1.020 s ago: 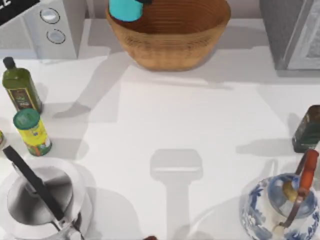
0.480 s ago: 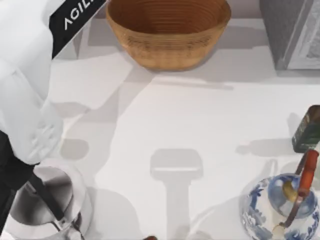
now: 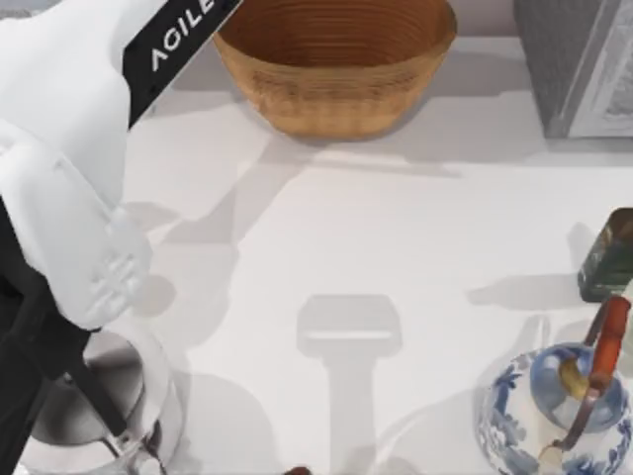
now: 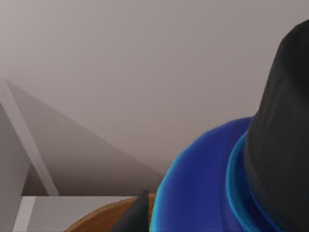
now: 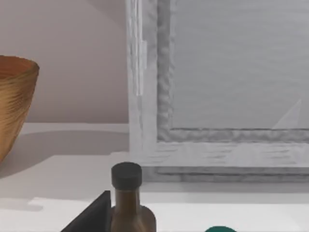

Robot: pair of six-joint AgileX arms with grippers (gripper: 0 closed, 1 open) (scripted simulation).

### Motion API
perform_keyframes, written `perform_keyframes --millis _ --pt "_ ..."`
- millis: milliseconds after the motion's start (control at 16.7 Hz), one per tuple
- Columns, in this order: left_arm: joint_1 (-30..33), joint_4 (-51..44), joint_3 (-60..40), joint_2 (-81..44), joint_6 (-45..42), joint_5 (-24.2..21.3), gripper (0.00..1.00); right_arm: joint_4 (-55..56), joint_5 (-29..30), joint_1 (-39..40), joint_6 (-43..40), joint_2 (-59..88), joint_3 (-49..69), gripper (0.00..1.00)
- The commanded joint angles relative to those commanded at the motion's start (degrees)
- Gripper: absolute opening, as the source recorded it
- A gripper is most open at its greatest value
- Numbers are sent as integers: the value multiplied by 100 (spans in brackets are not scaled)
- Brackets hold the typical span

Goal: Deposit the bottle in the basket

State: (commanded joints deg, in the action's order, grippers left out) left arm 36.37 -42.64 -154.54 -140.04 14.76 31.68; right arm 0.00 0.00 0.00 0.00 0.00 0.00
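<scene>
Left hand grips short cyan plastic bottle w/ black cap, near round woven wicker basket; right hand's state unclear.

The white table bears the basket, a patterned teapot and a steel kettle.

The basket stood at the table's far edge, near the middle — the left arm reached over the left side, and a teapot sat at the near right corner, a dark bottle just behind it.
</scene>
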Motion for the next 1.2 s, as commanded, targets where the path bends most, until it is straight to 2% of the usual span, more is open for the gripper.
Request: perform_keyframes --millis 180,780,1020,1200 --pt "-51 33 7 -176 -28 -33 0 0 0 0 0 0 0 100" --pt "-256 142 -1138 -1216 -127 -238 0 0 0 0 0 0 0 100" --pt "-264 150 -1167 -1244 -137 -252 0 0 0 0 0 0 0 100" --pt "-264 150 -1167 -1244 -137 -252 23 0 0 0 0 0 0 100"
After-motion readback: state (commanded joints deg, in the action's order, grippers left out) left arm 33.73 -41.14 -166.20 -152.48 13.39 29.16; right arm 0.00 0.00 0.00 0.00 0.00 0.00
